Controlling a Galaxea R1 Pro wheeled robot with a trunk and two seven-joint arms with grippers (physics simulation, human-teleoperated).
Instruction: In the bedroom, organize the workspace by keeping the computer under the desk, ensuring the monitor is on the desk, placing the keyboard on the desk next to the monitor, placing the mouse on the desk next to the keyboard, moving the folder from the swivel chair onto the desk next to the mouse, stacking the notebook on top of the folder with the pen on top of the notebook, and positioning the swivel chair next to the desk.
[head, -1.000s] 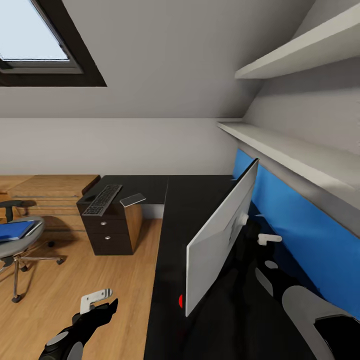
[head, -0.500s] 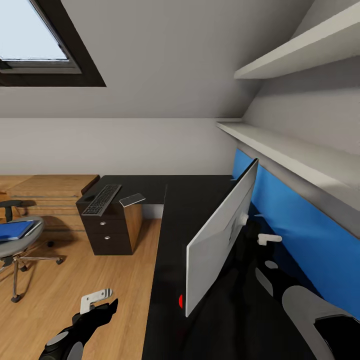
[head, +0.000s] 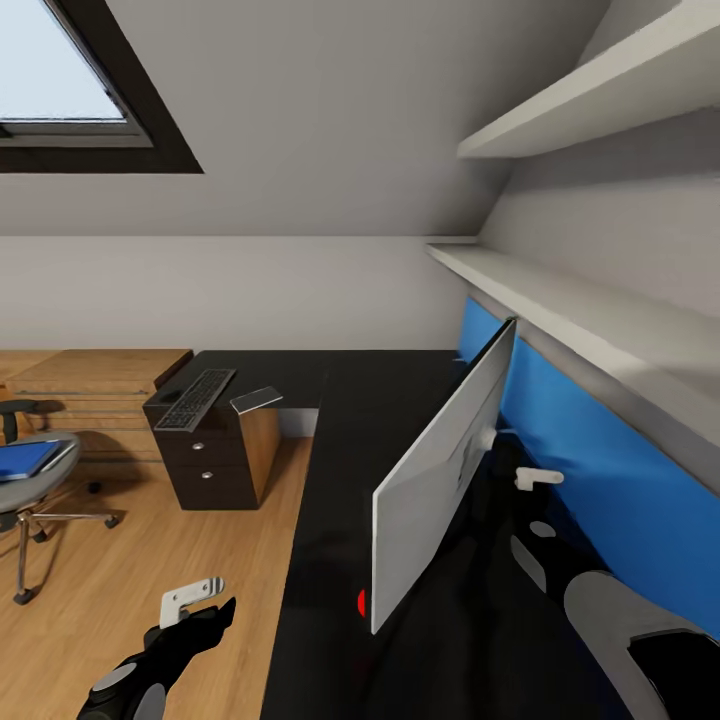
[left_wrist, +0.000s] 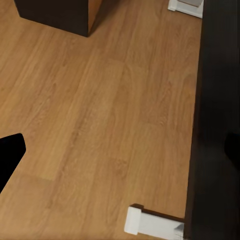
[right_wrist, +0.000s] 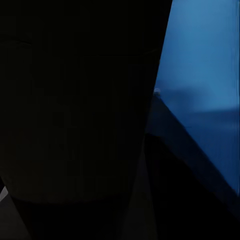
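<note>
Monitor held edge-on by the right gripper over the black worktop, arms low on either side.

Nearest, the left gripper (head: 195, 598) hangs over the wood floor (left_wrist: 100, 110) beside the worktop (head: 350, 450); whether its jaws are open cannot be told. The right gripper (head: 538, 478) sits behind the monitor (head: 440, 470), jaws hidden. Farther off, the keyboard (head: 196, 399) and notebook (head: 256, 400) lie on the drawer unit (head: 215, 460). At far left, the folder (head: 25, 458) rests on the swivel chair (head: 35, 480).
</note>
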